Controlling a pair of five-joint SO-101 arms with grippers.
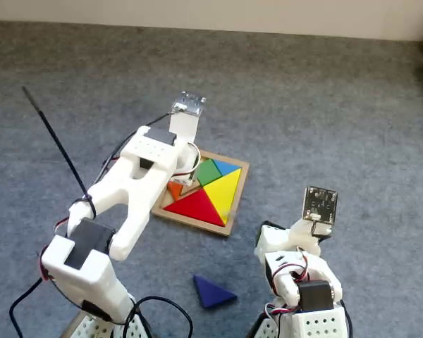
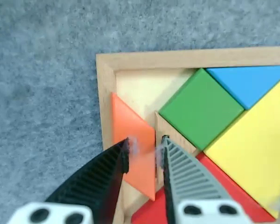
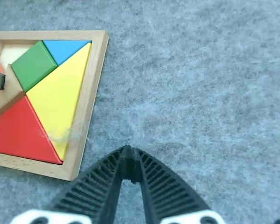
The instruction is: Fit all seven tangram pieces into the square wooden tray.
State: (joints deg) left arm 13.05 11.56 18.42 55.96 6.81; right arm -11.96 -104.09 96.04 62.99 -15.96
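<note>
Left claw is parked over the tray's 9 o'clock side, jaws partly open, tips above the orange piece. Bare tray floor is seen at 12 o'clock of the orange. Wood-coloured triangle, green square, light blue triangle, yellow and red triangles are seated in the tray. Dark blue triangle is left on the carpet, 6 o'clock of the tray. Right claw is closed on nothing, at the tray's 4 o'clock.

The right tool (jaws closed) hangs over grey carpet beside the wooden tray.
</note>
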